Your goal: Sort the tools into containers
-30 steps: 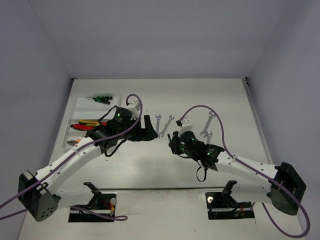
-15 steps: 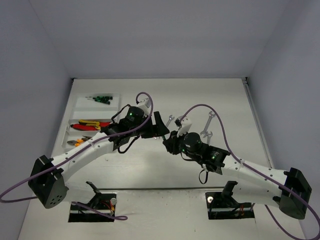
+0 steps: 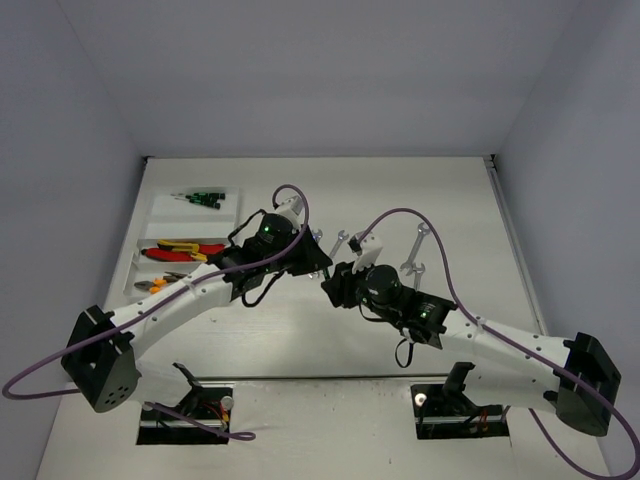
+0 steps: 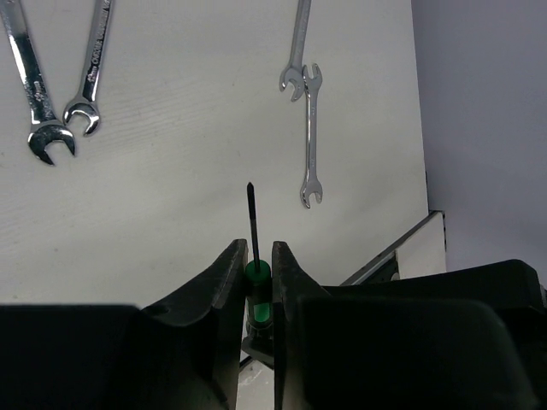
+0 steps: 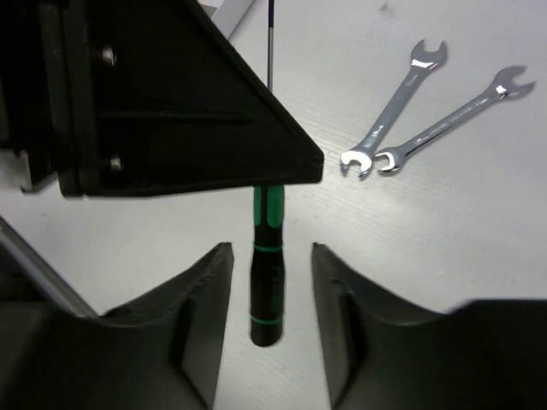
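A black-green screwdriver [image 5: 267, 282] hangs above the table between the two grippers. My left gripper [image 4: 256, 252] is shut on its green collar [image 4: 257, 282], and the shaft [image 4: 252, 218] points out past the fingertips. My right gripper [image 5: 269, 252] is open, with a gap on each side of the handle. In the top view the left gripper [image 3: 318, 262] and the right gripper [image 3: 333, 285] meet at mid-table. The white tray [image 3: 170, 215] at the left holds green screwdrivers [image 3: 200, 197] and red and yellow pliers [image 3: 185, 248].
Silver wrenches lie loose on the table: two [image 4: 38, 94] [image 4: 92, 77] at the left of the left wrist view and two more [image 4: 297, 51] [image 4: 310, 137] to the right. The top view shows wrenches [image 3: 340, 238] [image 3: 418, 245] behind the grippers.
My left arm has swung right to meet the right gripper and its jaws have closed on the screwdriver. The right gripper's jaws have come off the handle.
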Robot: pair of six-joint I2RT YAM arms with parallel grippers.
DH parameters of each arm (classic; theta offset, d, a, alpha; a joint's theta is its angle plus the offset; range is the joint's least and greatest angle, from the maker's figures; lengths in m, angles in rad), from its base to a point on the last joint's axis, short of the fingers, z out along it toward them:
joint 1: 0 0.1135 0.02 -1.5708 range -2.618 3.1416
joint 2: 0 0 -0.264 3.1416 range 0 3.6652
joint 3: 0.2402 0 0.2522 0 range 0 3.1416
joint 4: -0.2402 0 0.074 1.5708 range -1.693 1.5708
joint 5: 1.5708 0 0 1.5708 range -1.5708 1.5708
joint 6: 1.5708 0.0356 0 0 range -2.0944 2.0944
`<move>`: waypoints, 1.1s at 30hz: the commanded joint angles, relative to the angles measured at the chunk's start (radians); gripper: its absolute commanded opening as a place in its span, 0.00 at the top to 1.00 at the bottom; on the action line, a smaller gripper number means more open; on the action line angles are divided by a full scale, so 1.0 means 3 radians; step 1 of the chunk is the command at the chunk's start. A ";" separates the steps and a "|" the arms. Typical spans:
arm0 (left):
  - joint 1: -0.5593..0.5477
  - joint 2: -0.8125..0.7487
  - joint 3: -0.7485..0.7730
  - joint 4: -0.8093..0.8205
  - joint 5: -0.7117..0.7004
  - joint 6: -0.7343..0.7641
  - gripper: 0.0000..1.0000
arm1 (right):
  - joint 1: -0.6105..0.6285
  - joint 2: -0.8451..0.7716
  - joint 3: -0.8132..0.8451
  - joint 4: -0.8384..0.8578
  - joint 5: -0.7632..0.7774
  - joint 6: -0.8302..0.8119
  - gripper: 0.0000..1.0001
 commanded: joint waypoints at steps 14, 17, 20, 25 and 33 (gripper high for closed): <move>0.2280 0.0383 0.0206 0.0915 -0.0103 -0.0688 1.00 | -0.0056 -0.0427 -0.0099 -0.0043 0.0680 -0.0200 0.16; 0.2646 0.0831 0.0517 0.1013 -0.0046 -0.0702 1.00 | -0.0066 -0.0457 -0.0154 -0.0064 0.0683 -0.0225 0.16; 0.2910 0.1380 0.0940 0.1018 0.0100 -0.0733 1.00 | -0.0091 -0.0464 -0.0182 -0.0085 0.0699 -0.0271 0.16; 0.3134 0.2018 0.1438 0.1070 0.0246 -0.0801 0.95 | -0.0134 -0.0427 -0.0203 -0.0096 0.0705 -0.0324 0.15; 0.3283 0.2146 0.1544 0.1051 0.0187 -0.0606 0.35 | -0.0175 -0.0347 -0.0203 -0.0110 0.0695 -0.0336 0.15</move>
